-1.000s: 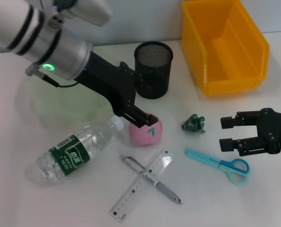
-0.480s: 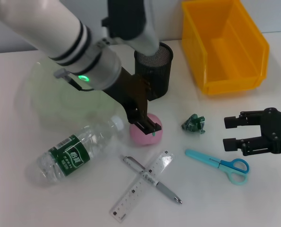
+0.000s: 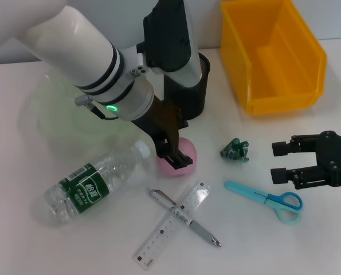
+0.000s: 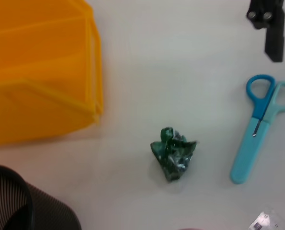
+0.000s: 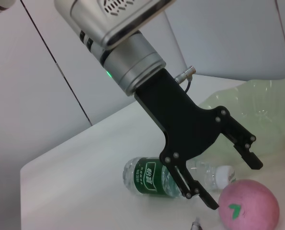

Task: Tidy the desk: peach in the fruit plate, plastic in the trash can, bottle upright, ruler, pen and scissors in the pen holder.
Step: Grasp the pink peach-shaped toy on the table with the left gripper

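So the left gripper is right over the peach, jaws spread wide with both fingers still above it, not closed on it as far as I can tell. The right wrist view shows the gap best: both fingers are above the pink ball, not touching it. The peach sits mid-desk, just right of the cap of the lying bottle and near of the mesh pen holder.

Handling guess: it looks like a fake fruit, light, smooth, firm and round, so it'll probably roll or squirt out if pinched off-centre. I'd grab across the widest part, fingers low around the middle, and squeeze gently. The fruit plate, that pale green dish on the far left, isn't a long carry.

Compared to a second ago, the left arm has swung in and tipped steeper, so the gripper comes at the peach more from above and hides more of it. Nothing on the desk has moved. The right gripper hangs open near the scissors, shifted very slightly to the right.
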